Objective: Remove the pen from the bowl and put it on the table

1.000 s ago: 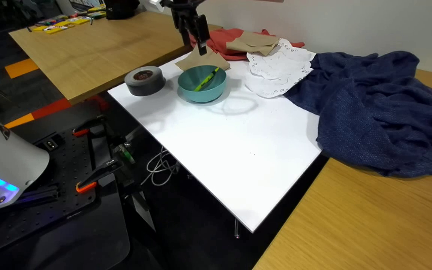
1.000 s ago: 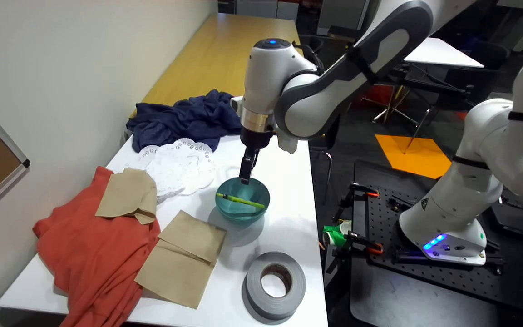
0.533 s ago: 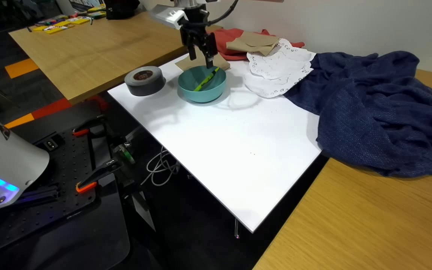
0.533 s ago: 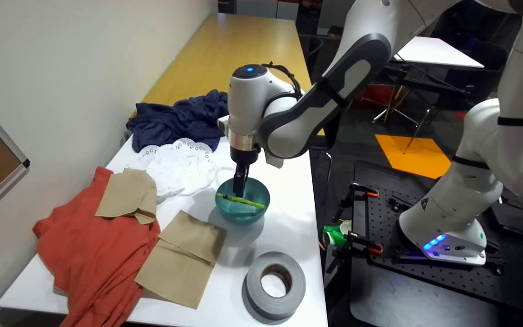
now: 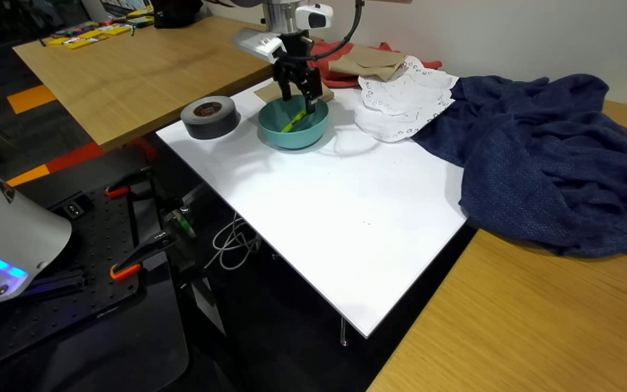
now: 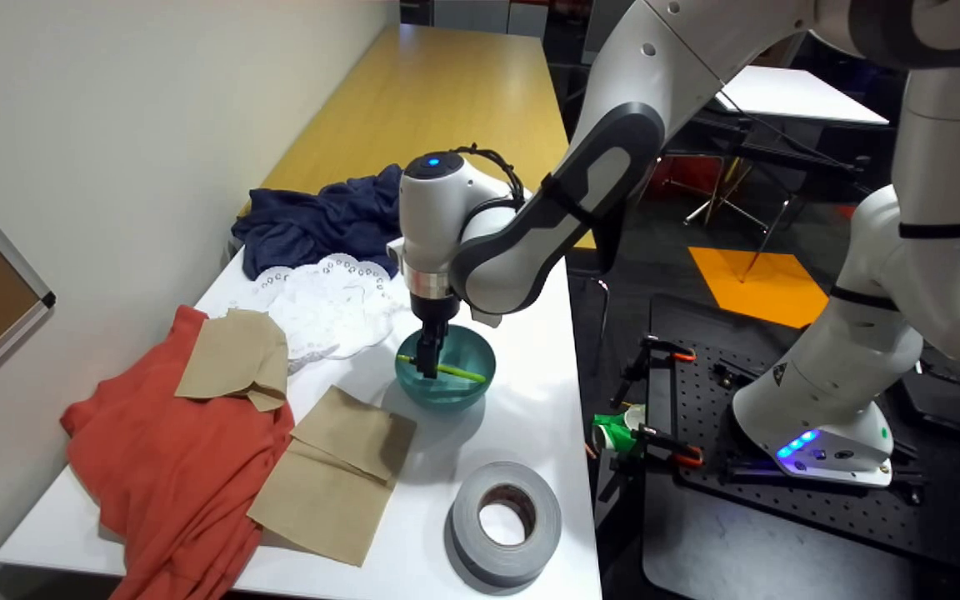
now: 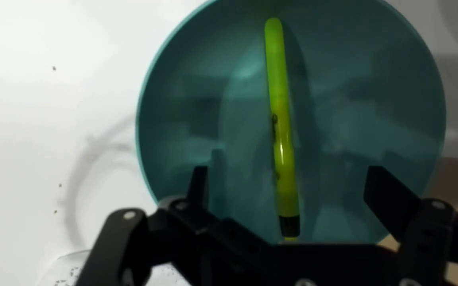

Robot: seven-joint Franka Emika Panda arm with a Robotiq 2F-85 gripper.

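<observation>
The yellow-green pen (image 5: pixel 293 122) leans inside the teal bowl (image 5: pixel 292 140), which stands on the white table (image 5: pixel 346 201). In an exterior view the pen (image 6: pixel 465 373) lies across the bowl (image 6: pixel 447 403), partly hidden by my gripper (image 6: pixel 427 367). My gripper (image 5: pixel 299 105) is at the bowl's far side, its fingertips about at rim height or just inside. In the wrist view the pen (image 7: pixel 280 99) runs lengthwise through the bowl (image 7: pixel 356 79). Its dark-banded end lies between the wide-apart fingers of my open gripper (image 7: pixel 286 174), not touching either.
A grey tape roll (image 6: pixel 467 533) stands near the bowl. Brown paper (image 6: pixel 330 479) lies beside it, with a red cloth (image 6: pixel 172 467) beyond. White doilies (image 5: pixel 403 103) and a navy cloth (image 5: pixel 553 174) lie on the other side. The wall (image 6: pixel 155 125) runs along the table.
My gripper has come down from above the bowl to its rim, over the pen's dark-banded end. The pen and bowl have not moved.
</observation>
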